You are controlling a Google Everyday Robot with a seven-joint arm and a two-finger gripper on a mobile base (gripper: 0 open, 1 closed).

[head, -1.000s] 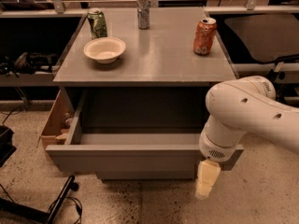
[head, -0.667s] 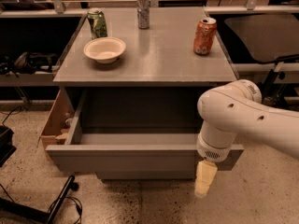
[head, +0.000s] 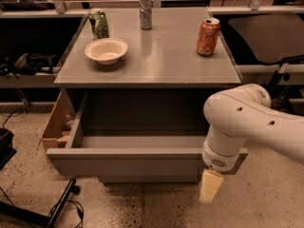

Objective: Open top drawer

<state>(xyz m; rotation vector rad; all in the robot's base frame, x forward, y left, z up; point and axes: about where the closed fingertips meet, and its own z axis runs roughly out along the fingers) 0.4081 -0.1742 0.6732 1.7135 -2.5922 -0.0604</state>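
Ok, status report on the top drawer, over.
Gripper low at the drawer's right front corner, pointing down. Top drawer pulled well out, interior showing. Nothing seen blocking its front; bowl sits on the top surface, out of the way.

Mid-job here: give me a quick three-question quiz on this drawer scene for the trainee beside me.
1. True or false: the wide matte-grey top drawer stands pulled out.
2. How many metal drink cans stand on the flat grey cabinet top? A two, B three, C four.
3. Fill in: as the camera sees it, the robot's cream-tipped gripper hangs just below the drawer front's ____ end.

Key: 1 true. 2 B. 3 right.
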